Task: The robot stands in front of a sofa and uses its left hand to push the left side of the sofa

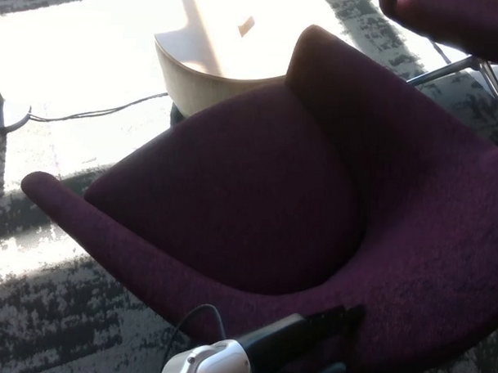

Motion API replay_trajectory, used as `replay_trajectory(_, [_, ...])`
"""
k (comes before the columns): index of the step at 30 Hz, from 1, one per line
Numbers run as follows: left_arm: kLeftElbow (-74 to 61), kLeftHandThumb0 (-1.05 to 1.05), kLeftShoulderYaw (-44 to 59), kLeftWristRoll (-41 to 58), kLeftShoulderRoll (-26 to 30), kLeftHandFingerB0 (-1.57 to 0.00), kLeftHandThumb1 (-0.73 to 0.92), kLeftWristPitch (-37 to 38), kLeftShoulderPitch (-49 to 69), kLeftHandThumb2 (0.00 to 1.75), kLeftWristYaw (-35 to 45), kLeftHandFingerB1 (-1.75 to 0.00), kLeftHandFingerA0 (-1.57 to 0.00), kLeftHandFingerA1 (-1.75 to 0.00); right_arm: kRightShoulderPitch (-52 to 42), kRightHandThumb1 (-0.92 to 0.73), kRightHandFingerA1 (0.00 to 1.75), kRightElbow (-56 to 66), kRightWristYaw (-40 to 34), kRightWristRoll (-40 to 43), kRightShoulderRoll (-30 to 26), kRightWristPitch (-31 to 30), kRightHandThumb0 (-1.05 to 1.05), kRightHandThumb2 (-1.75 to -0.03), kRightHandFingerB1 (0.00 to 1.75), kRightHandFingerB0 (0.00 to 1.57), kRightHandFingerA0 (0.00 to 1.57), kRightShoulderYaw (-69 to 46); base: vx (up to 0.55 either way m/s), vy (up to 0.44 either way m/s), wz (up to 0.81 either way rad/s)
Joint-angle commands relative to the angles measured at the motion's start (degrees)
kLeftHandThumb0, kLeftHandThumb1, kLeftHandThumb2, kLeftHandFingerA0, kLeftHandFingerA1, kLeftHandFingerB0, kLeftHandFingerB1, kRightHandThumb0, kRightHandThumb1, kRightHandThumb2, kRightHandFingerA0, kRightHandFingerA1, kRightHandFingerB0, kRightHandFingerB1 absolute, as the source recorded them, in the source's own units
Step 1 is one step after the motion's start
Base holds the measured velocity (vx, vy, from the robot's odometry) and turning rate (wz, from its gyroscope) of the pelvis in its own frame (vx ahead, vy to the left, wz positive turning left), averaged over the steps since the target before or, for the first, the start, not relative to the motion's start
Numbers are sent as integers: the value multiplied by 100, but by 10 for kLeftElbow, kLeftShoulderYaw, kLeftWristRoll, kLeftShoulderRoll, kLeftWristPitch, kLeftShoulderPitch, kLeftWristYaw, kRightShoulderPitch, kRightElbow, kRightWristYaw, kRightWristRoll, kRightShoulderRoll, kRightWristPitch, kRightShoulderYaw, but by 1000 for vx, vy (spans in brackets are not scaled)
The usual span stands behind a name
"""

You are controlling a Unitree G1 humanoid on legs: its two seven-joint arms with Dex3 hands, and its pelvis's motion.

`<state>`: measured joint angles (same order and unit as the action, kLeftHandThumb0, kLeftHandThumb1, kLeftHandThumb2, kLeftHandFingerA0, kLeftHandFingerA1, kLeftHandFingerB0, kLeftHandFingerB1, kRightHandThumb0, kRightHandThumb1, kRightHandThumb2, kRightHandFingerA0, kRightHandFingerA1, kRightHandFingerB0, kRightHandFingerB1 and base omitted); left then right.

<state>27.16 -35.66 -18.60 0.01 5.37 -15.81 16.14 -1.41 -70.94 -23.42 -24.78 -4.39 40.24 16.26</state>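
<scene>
Patterned carpet — purple sofa, cable

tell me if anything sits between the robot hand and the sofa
Nothing visible does. The left robot hand is already against the near edge of the purple sofa, with no object between them. Beyond the sofa stand a pale round table and a cable on the floor.

sofa: purple upholstered seat, fills centre
left arm: white-and-black forearm at 6 o'clock, against sofa's near edge
cable: on carpet, 10 o'clock
</scene>
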Motion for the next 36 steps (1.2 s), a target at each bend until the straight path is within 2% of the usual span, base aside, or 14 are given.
replay_trajectory(1, [-1,-100,21,16,26,-8,89,7,18,127,31,-9,-3,-18,1,-66,78,-3,-14,-7,-11,11,-47,-60,47,76,84,5,0,0,0])
replay_trajectory(2, [-2,-93,25,18,27,0,92,6,19,84,34,-21,0,-24,1,-67,79,-4,-15,-7,-11,13,-47,-60,47,76,84,5,0,0,0])
replay_trajectory(3, [-3,-93,29,22,28,0,92,5,21,84,39,-21,0,-24,0,-67,79,-4,-14,-7,-12,16,-47,-60,47,76,84,6,0,0,0])
replay_trajectory(4, [3,-98,34,20,36,-8,89,16,20,128,36,-10,-3,-20,0,-66,81,-4,-14,-5,-11,15,-46,-60,47,75,83,5,0,0,0])
replay_trajectory(8, [11,-96,43,9,47,-9,84,20,24,127,22,-12,-4,-19,-2,-66,80,-3,-11,-3,-11,20,-46,-60,47,75,83,5,0,0,0])
replay_trajectory(9, [5,-96,47,13,50,-8,83,17,29,126,28,-12,-4,-21,0,-66,86,-5,-10,-3,-11,20,-47,-60,48,76,84,6,0,0,0])
replay_trajectory(13, [-3,-96,57,25,53,-8,83,15,39,126,40,-12,-4,-20,0,-67,76,-7,-7,0,-11,20,-48,-60,47,76,85,4,0,0,0])
replay_trajectory(14, [-2,-89,57,22,55,-4,79,23,40,124,37,-16,-2,-23,-1,-67,73,-6,-8,-1,-11,17,-48,-61,46,75,84,4,0,0,0])
replay_trajectory(18, [0,-89,62,18,61,-2,78,33,46,125,34,-15,-1,-21,-1,-67,76,-3,-4,3,-9,10,-48,-59,46,75,85,2,0,0,0])
replay_trajectory(19, [-8,-101,64,20,63,-10,85,21,50,127,39,-7,-6,-15,-1,-66,76,-4,-6,2,-9,14,-47,-59,46,75,85,2,0,0,0])
replay_trajectory(22, [-18,-101,69,22,64,-10,85,6,55,127,44,-7,-6,-15,-1,-66,76,-6,-7,2,-10,17,-47,-59,46,75,85,2,0,0,0])
replay_trajectory(23, [-8,-93,72,20,73,-7,82,21,54,126,41,-12,-4,-22,0,-67,76,-6,-10,-2,-11,15,-48,-60,46,74,84,5,0,0,0])
replay_trajectory(28, [16,-93,91,29,79,-8,77,47,62,123,29,-14,-4,-27,-2,-66,81,-8,-8,1,-9,18,-47,-60,47,75,83,3,0,0,0])
replay_trajectory(36, [14,-97,113,40,83,-9,81,45,69,124,39,-12,-4,-22,-2,-67,77,-7,-9,-1,-11,18,-48,-60,47,75,82,5,0,0,0])
